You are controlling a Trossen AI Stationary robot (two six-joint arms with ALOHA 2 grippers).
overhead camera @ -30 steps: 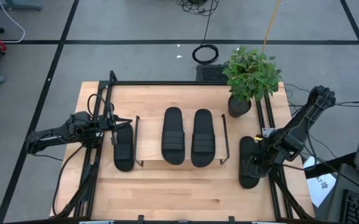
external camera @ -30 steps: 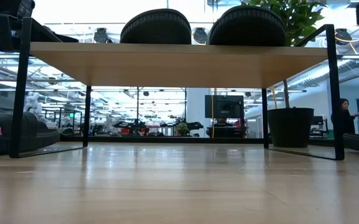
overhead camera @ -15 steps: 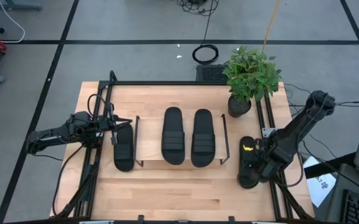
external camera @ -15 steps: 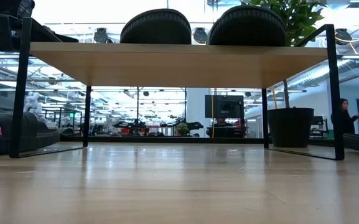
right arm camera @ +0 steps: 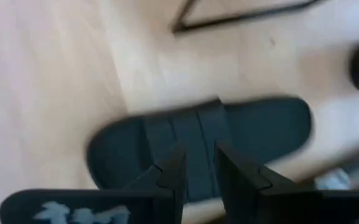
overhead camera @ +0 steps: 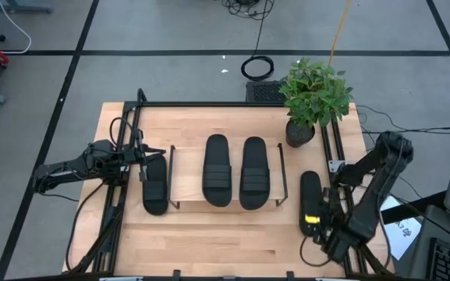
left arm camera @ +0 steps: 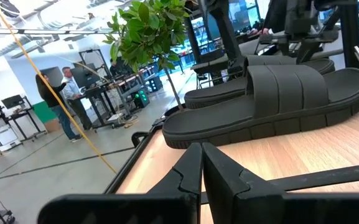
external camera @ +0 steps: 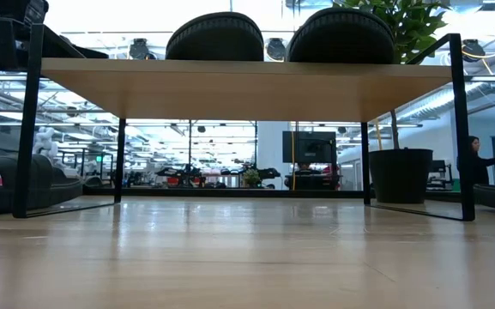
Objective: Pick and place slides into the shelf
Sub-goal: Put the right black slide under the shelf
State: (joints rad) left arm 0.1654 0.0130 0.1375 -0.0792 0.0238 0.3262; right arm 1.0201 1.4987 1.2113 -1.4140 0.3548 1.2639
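Two black slides (overhead camera: 217, 170) (overhead camera: 254, 172) lie side by side on the shelf's top board (overhead camera: 189, 179); their toes show in the low view (external camera: 214, 36) (external camera: 340, 34). A third slide (overhead camera: 155, 187) lies sole-down on the table left of the shelf. A fourth (overhead camera: 310, 191) lies right of it. My left gripper (overhead camera: 148, 154) is shut at the third slide's far end (left arm camera: 179, 134). My right gripper (overhead camera: 311, 212) hovers over the fourth slide's near half, fingers slightly apart, with its strap (right arm camera: 198, 134) below them. My left gripper comes in level from the table's left side. Whether its shut tips (left arm camera: 201, 152) touch the third slide's far end, I cannot tell.
A potted plant (overhead camera: 310, 97) stands at the table's far right corner, just beyond the fourth slide. Black rails (overhead camera: 123, 195) (overhead camera: 341, 164) run along the table's left and right sides. The space under the shelf board (external camera: 247, 197) shows bare wood. People stand in the room behind.
My right gripper has gone toward the table's near edge along the fourth slide, from over its middle to over its near half, and the arm has swung round to the near side. The slide stays where it was.
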